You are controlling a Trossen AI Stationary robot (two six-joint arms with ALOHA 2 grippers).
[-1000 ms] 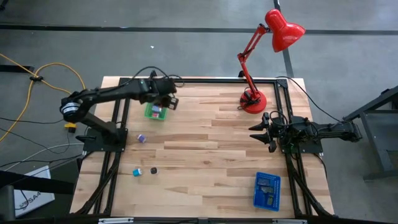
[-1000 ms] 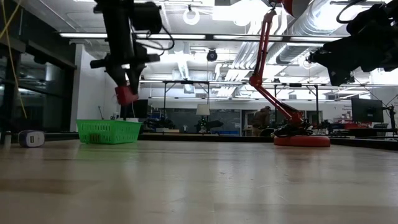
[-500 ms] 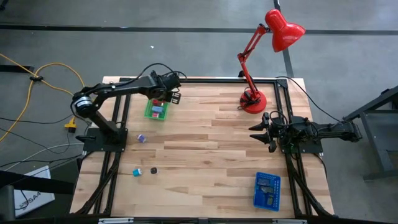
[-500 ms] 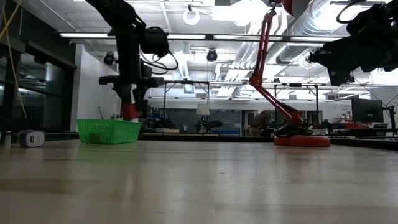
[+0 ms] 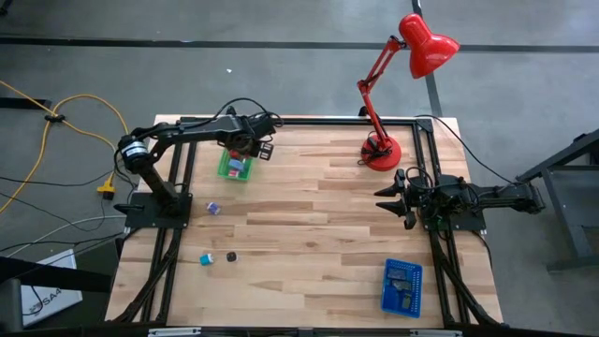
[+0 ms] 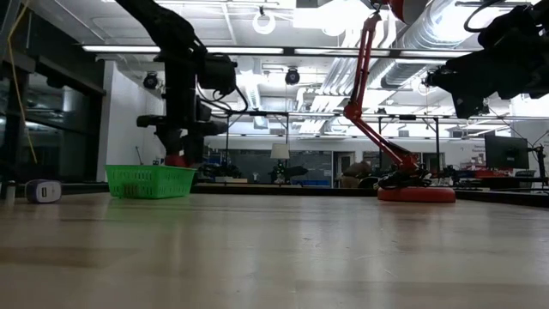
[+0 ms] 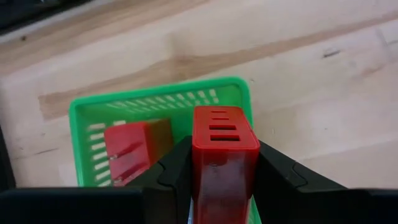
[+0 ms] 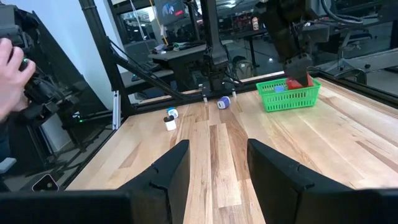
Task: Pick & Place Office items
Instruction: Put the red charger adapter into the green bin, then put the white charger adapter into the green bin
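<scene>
My left gripper is shut on a red block with slots in its end face. It hangs over the green tray at the table's far left. The tray holds another red block and a blue piece. In the low view the held block shows just above the tray's rim. A lilac piece, a teal piece and a black piece lie loose on the wood near the left edge. My right gripper waits open at the table's right side. My left gripper pinches the red block by two opposite sides between its two fingers. The fingers come steeply from above and lie along the block. The slotted end faces up toward my wrist camera. The block is lifted clear of the table.
A red desk lamp stands on its round base at the far right. A blue perforated tray lies at the near right. Bare wood stretches across the table's middle. A person's hand shows beyond the near edge.
My left gripper has sunk toward the green tray with the red block still in its fingers. It has also shifted slightly toward the table's far edge. The block now hangs just above the tray's rim instead of well above it.
</scene>
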